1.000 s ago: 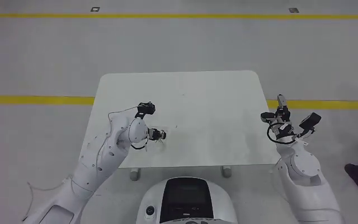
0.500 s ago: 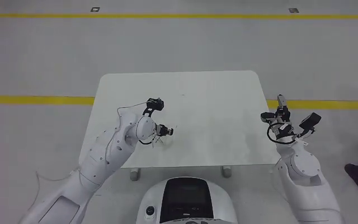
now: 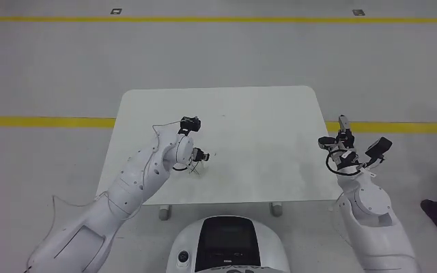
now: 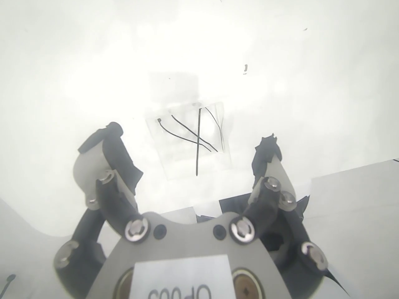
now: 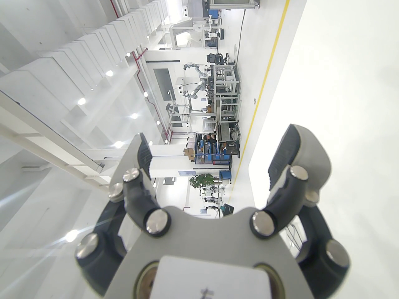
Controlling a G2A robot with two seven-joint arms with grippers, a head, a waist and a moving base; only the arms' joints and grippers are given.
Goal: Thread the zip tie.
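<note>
On the worktop point(image 3: 259, 130), toward its near left part, stands a clear open plastic box, on the white surface. In that box stand the zip ties point(image 4: 198, 132). They are several thin black strips, loose and crossing one another. One runs straight along the box and reaches past the others toward the box's nearer edge. Two slant across it, and a finer curved one is by the box's right side. One slanting tie shows a small square head at its end. Each is open rather than looped, as far as can be told.

Above the box hangs the left tool point(image 4: 187, 141), pointed down at it. Its two dark fingers point(image 4: 109, 154) stand wide apart, one to either side of the box, and the tool has hold of nothing. The ties are below the gap between the fingers and somewhat ahead of it. Neither finger touches a tie or the box. Beyond the box, on the side away from the tool, a small dark mark point(image 4: 245, 68) sits on the bare worktop.

Well apart from the box, out past the worktop's right edge, the right tool point(image 5: 215, 136) is held up off the surface. It faces along that edge toward the room. Its fingers are spread wide too and hold nothing.
</note>
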